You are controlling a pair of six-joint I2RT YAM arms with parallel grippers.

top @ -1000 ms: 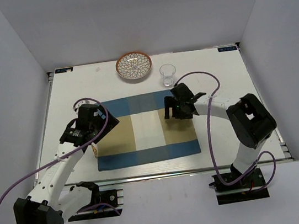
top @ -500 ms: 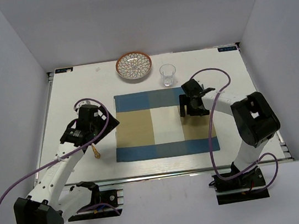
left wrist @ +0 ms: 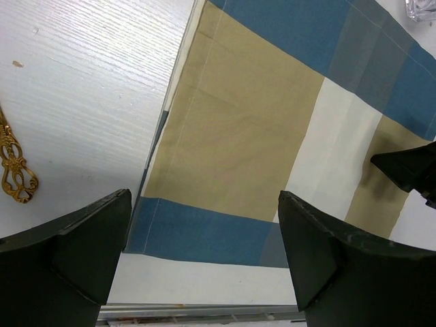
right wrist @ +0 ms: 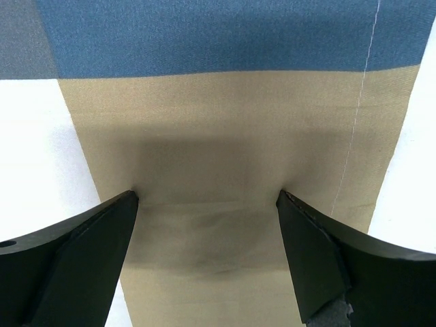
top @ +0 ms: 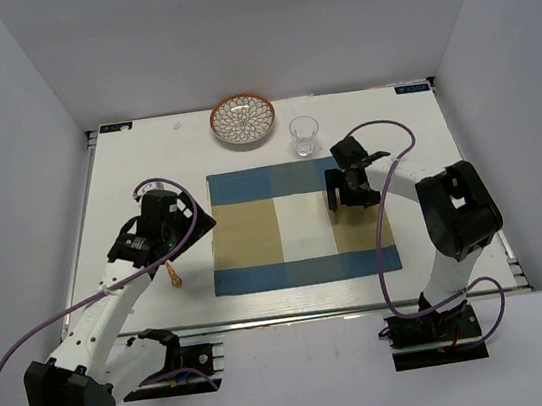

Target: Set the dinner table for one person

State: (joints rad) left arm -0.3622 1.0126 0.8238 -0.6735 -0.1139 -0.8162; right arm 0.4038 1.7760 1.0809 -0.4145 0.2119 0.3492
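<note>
**Left gripper (left wrist: pixel 204 197) held open over the mat's edge, right gripper (right wrist: pixel 206 196) spread on the cloth**

The left gripper is seen with its jaws wide apart and nothing between them, poised above the left hem of the striped placemat (top: pixel 299 224). A gold utensil with an ornate handle (left wrist: pixel 15 170) lies on bare tabletop just to the left of this gripper. The dinner table (top: pixel 414 142) lies beneath both grippers and extends well beyond them on every side. A patterned bowl (top: pixel 242 120) and a clear glass (top: pixel 304 135) stand beyond the grippers, past the mat's far edge.

The right gripper is likewise fully opened and holds nothing. Its fingertips appear to be pressed on the tan band near the mat's right hem, where faint creases are gathered between them.

The table is judged rigid and fixed; nothing on it is to be gripped, and it serves only as a smooth, fairly slick surface. The mat is soft and light, so it is best dragged by downward pressure or pinched at a hem.

Compared with a second ago, the mat has been slid to the right along with the right gripper and now lies squarer. The utensil, then partly hidden at the mat's left edge, is now uncovered. The left gripper's position is unchanged.
</note>
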